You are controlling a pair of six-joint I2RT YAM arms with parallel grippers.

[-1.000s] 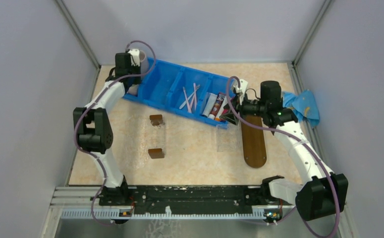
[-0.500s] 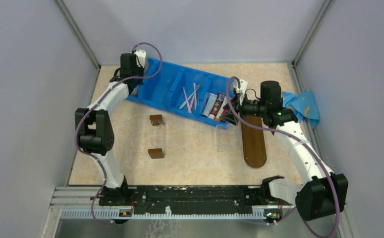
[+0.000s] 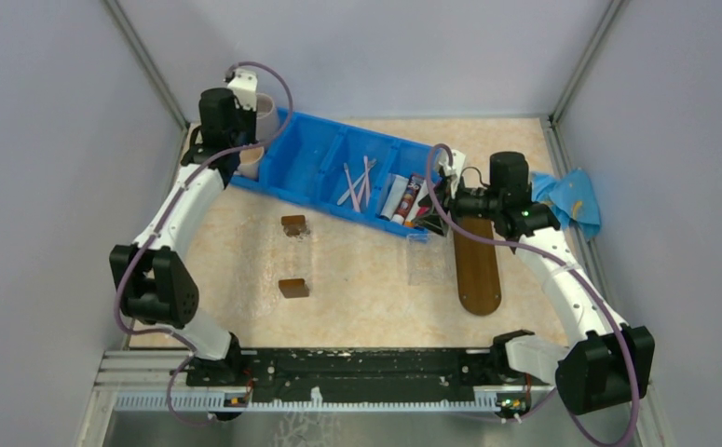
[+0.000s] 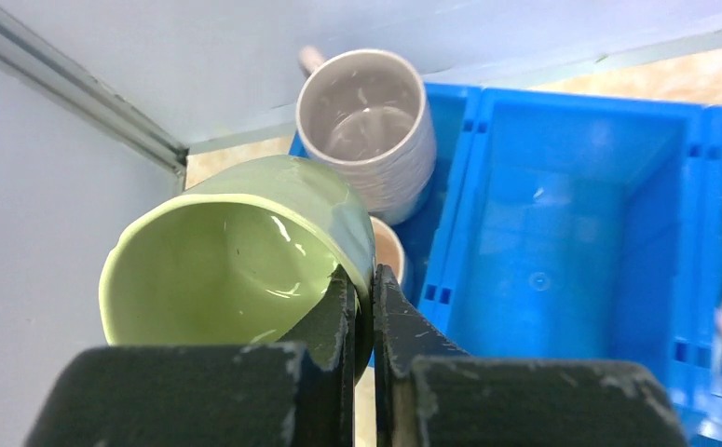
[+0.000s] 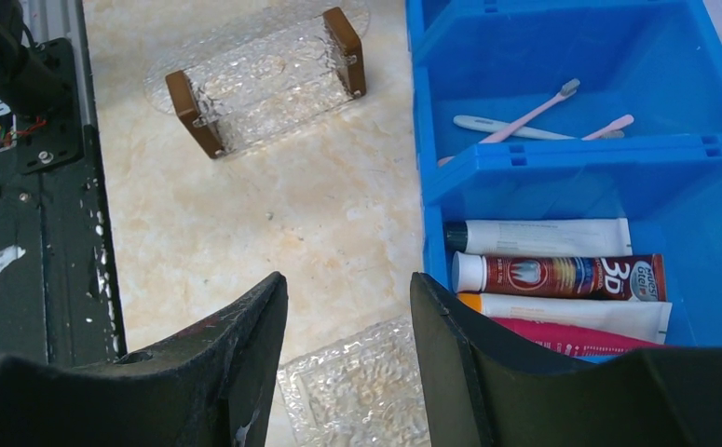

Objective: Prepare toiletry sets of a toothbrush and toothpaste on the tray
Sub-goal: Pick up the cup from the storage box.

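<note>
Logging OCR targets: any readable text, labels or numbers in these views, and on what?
"3D": on the dark red toothpaste tube in the blue bin, right wrist view.
Small print beside it: too blurred to read.
White toothpaste tube above it: no legible text.

Green cup point(image 4: 231, 247) beside mug point(image 4: 368, 119) (pale grey)

left jaws now farther back-left
</note>
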